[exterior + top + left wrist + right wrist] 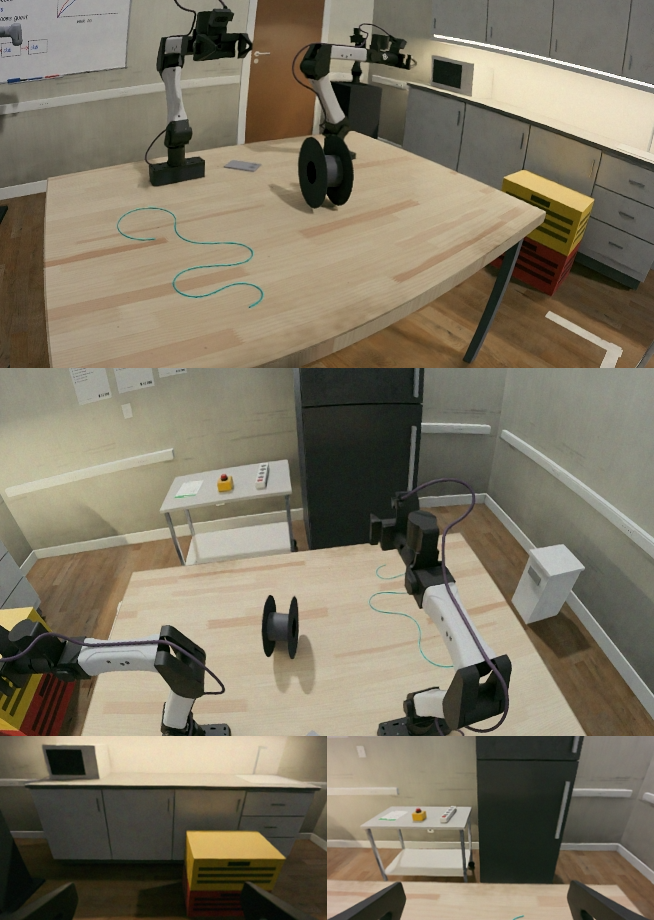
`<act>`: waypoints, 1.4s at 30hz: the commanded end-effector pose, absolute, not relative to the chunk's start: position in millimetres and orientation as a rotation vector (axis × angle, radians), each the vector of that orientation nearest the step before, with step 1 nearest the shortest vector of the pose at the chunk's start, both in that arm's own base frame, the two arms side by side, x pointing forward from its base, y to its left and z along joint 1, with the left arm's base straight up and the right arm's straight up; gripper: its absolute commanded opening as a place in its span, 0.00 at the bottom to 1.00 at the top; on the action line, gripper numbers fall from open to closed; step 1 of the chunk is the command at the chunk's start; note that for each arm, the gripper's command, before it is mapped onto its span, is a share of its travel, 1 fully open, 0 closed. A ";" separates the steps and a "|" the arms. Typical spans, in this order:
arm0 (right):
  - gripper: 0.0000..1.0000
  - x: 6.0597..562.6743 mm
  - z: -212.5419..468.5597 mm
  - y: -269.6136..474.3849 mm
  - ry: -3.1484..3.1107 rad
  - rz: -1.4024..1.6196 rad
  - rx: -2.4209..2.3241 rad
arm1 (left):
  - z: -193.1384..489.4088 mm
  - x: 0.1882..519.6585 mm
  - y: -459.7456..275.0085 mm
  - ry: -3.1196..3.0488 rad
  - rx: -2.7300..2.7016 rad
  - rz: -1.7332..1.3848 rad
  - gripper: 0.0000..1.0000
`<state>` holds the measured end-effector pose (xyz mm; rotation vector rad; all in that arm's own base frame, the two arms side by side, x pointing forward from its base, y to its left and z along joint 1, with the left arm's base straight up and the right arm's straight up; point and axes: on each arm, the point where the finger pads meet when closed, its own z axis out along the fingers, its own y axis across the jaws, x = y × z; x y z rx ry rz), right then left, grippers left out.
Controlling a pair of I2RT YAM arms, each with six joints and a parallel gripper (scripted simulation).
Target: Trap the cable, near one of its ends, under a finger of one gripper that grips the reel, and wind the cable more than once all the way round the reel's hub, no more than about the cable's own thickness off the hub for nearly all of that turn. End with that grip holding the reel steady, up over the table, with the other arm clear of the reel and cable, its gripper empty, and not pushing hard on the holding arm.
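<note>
Going left to right in the top view: we have the left gripper (pixel 7 685) (pixel 411 63) (pixel 159 890) out past the side of the pale wooden table (pixel 240 678) (pixel 350 250) (pixel 471 900), jaws wide, nothing in them. Its wrist view faces grey cabinets (pixel 137 824) and a yellow crate (pixel 236 869) stacked on a red crate (pixel 214 905).

Next, the black reel with two round flanges and a dark grey hub (pixel 281 626) (pixel 334 171): standing on the flange rims on the table, hub axis level, between the arms and apart from both grippers.

Then the thin teal cable (pixel 419 633) (pixel 212 243) (pixel 518 917), lying in loose S-bends on the table, well apart from the reel. The right arm hides part of it from the top; we see both ends in the exterior view.

Last, the right gripper (pixel 385 530) (pixel 245 46) (pixel 486 890): raised above the table, jaws wide, empty, pointing toward the tall black fridge (pixel 362 468) (pixel 524 818).
</note>
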<state>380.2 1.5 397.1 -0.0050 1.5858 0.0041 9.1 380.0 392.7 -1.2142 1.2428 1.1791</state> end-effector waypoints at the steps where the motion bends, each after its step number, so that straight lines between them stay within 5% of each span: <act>1: 1.00 382.2 392.3 -1.7 1.589 -0.001 0.010 | 396.9 9.9 381.9 1.229 -1.192 1.187 1.00; 7: 1.00 382.2 392.3 -1.7 1.589 -0.001 0.010 | 396.9 9.9 381.9 1.229 -1.192 1.187 1.00; 24: 1.00 382.2 392.3 -1.7 1.589 -0.001 0.010 | 396.9 9.9 381.9 1.229 -1.192 1.187 0.75; 42: 1.00 382.2 392.3 -1.7 1.589 -0.001 0.010 | 381.3 35.9 383.6 1.277 -1.203 1.110 0.75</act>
